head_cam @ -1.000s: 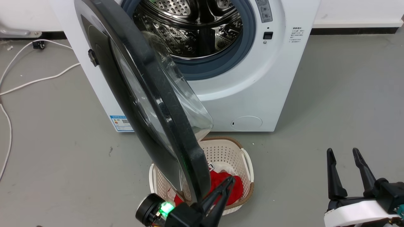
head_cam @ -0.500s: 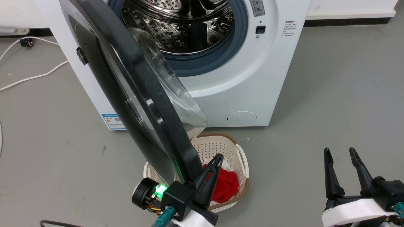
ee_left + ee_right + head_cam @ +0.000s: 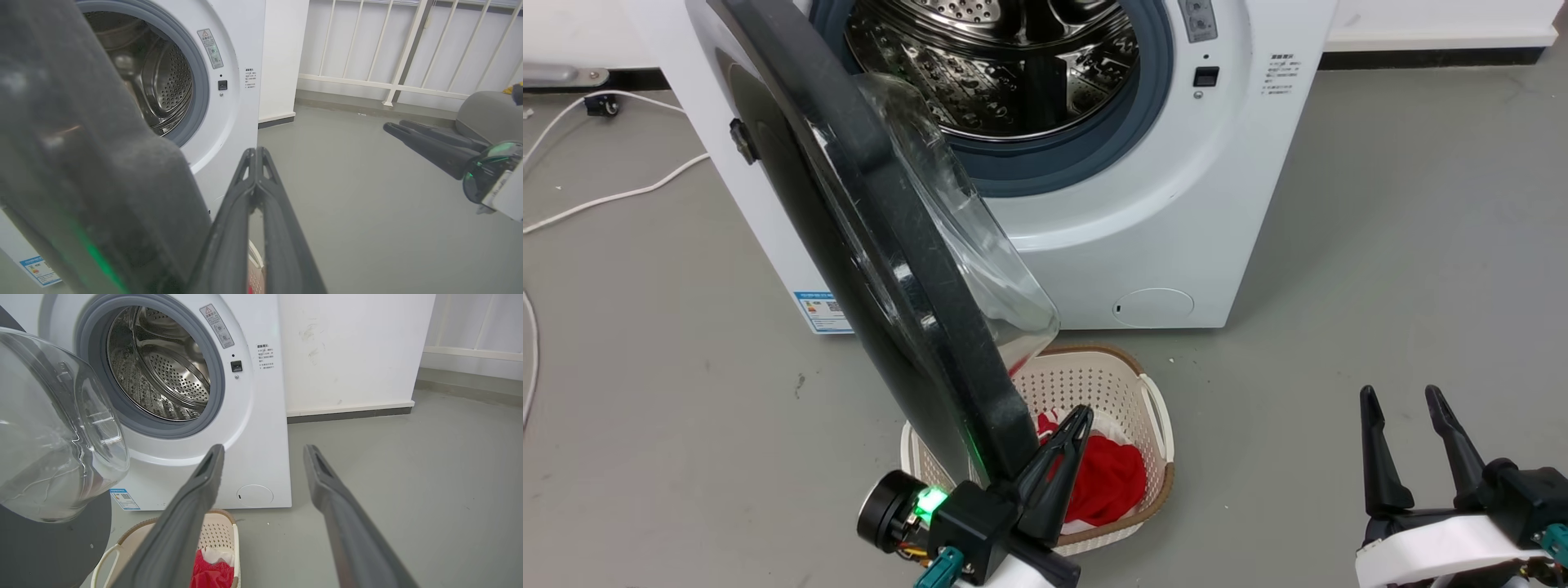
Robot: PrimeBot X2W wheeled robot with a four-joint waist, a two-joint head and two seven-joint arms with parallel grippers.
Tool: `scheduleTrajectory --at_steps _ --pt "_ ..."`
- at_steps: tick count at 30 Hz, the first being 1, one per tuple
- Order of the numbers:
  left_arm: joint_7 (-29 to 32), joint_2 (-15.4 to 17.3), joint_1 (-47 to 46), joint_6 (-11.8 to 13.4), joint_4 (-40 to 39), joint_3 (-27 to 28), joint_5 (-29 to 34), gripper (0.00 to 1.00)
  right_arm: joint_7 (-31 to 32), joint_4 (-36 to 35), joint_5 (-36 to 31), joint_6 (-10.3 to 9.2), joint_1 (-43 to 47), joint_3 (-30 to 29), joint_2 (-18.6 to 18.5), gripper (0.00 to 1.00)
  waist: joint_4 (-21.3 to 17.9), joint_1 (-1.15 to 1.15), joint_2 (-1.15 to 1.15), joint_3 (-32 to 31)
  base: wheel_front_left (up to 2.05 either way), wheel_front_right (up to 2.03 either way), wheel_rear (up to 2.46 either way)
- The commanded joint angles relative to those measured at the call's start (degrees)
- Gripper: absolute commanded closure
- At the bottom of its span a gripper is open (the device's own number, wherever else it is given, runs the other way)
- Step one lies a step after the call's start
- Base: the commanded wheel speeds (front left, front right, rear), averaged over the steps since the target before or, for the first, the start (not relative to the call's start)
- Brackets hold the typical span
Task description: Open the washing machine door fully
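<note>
Door (image 3: 849,245) half-open, jutting edge-on from the machine (image 3: 1176,204); the left gripper (image 3: 1078,416), pinched shut on nothing, sits just right of its free rim (seemingly touching), far nearer than the spread, idle right gripper (image 3: 1398,394).

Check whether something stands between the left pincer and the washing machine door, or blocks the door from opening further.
Nothing visible. The shut left pincer lies beside the inner rim of the washing machine door. Beyond its outer side is bare floor; the white cable lies farther left. The basket sits on the inner side.
</note>
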Motion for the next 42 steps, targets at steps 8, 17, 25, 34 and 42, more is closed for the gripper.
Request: scheduleTrajectory --at_steps 8,17,25,34,42 --pt "0.74 1.96 3.97 2.26 -3.08 0.74 -0.05 1.00 0.51 -0.24 0.04 -0.04 0.25 -0.51 0.11 0.00 4.06 0.00 0.00 -0.73 0.00 0.00 0.00" --pt "1.43 3.07 7.57 3.83 -5.72 0.58 -0.43 1.00 0.95 -0.54 0.18 -0.04 1.26 -1.22 0.10 0.00 10.61 0.00 0.00 -1.85 0.00 0.00 0.00" --pt "1.81 4.02 8.47 4.59 -6.14 1.21 -0.51 1.00 1.31 -0.57 0.30 -0.04 1.84 -1.13 0.10 0.00 16.38 0.00 0.00 -2.74 0.00 0.00 0.00" --pt "1.91 5.08 10.81 6.27 -7.30 2.38 -1.11 1.00 1.78 -0.85 0.39 -0.04 2.26 -1.78 0.10 0.00 23.99 0.00 0.00 -3.27 0.00 0.00 0.00" --pt "0.08 5.27 8.91 7.73 -4.06 6.14 -3.01 1.00 2.01 -0.97 0.36 -0.04 1.63 -1.15 0.10 0.00 26.54 0.00 0.00 -3.07 0.00 0.00 0.00"
